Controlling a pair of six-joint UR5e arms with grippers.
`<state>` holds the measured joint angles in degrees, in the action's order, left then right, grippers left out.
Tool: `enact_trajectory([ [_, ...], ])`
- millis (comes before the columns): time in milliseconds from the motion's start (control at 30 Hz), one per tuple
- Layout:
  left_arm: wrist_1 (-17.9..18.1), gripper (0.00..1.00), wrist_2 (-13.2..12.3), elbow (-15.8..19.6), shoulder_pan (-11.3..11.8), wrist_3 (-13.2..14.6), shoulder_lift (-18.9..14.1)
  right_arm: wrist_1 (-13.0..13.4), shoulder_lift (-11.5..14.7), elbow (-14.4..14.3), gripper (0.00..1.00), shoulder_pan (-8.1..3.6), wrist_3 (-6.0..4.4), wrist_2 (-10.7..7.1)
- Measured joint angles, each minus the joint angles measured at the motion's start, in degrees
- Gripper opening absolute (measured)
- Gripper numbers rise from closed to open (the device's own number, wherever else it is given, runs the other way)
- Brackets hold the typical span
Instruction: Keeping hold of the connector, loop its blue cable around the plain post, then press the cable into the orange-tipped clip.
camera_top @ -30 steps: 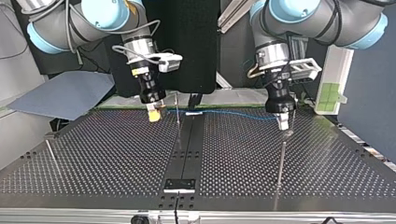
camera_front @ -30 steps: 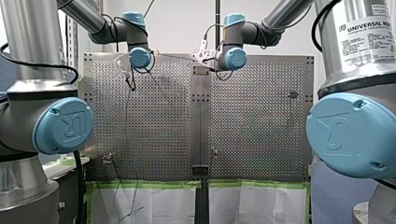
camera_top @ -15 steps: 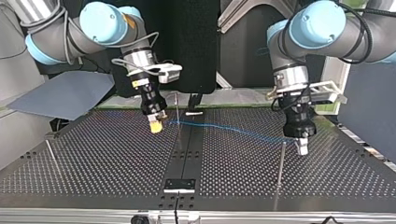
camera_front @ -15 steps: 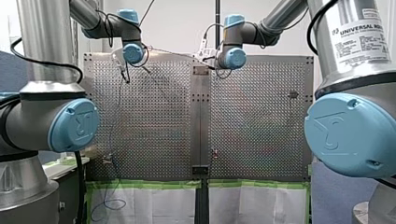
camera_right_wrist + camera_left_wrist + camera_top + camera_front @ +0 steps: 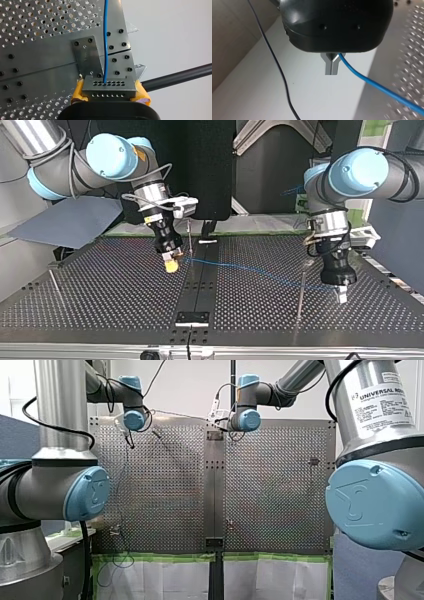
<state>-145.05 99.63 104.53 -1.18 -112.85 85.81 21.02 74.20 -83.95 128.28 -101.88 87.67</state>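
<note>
My right gripper (image 5: 110, 90) has its yellow pads shut on a grey connector (image 5: 100, 87) with rows of holes. The blue cable (image 5: 105, 37) leaves the connector straight ahead. In the top view my right gripper (image 5: 172, 265) hangs just left of a thin post (image 5: 190, 242) near the centre strip. From there the blue cable (image 5: 250, 269) stretches right, past a tall plain post (image 5: 301, 290), to my left gripper (image 5: 342, 296). The metal fingers of my left gripper (image 5: 332, 67) are shut on the cable (image 5: 372, 83). A short orange-red-tipped post (image 5: 229, 522) shows in the front view.
Another thin post (image 5: 55, 287) leans at the top view's left. A grey sheet (image 5: 70, 222) lies beyond the table's left corner. A black strip (image 5: 200, 285) runs down the perforated table's middle. A black wire (image 5: 279, 75) hangs beside my left gripper.
My left gripper has travelled towards the top view's camera and to its right, drawing the cable out past the tall post. My right gripper has shifted slightly nearer too, with the connector in it.
</note>
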Motion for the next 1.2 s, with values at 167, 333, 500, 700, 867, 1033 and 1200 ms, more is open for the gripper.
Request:
enact_trajectory([
  [167,0.8,0.00,-2.7,-0.6,2.7,-0.3,2.2,-0.1,-0.8,0.6,0.00,0.02,0.12,-0.16],
  [333,0.9,0.00,-5.0,-2.3,5.0,-0.8,3.8,-0.1,-2.3,1.5,0.00,0.07,0.24,-0.20],
  [500,1.4,0.00,-7.6,-3.5,6.7,-1.5,4.8,0.2,-2.7,1.8,0.00,-0.23,0.26,-0.21],
  [700,2.4,0.00,-9.4,-3.7,7.4,-2.0,5.6,0.4,-4.0,3.3,0.00,-0.33,0.28,-0.24],
  [867,2.5,0.00,-9.8,-3.7,7.6,-1.5,7.6,0.3,-5.7,4.4,0.00,-0.31,0.51,-0.25],
  [1033,3.1,0.00,-10.1,-4.0,7.9,-1.5,9.5,0.7,-6.5,4.7,0.00,-0.35,0.60,-0.22],
  [1200,3.4,0.00,-10.7,-4.4,8.1,-1.3,11.0,1.4,-6.8,4.7,0.00,-0.36,0.62,-0.19],
])
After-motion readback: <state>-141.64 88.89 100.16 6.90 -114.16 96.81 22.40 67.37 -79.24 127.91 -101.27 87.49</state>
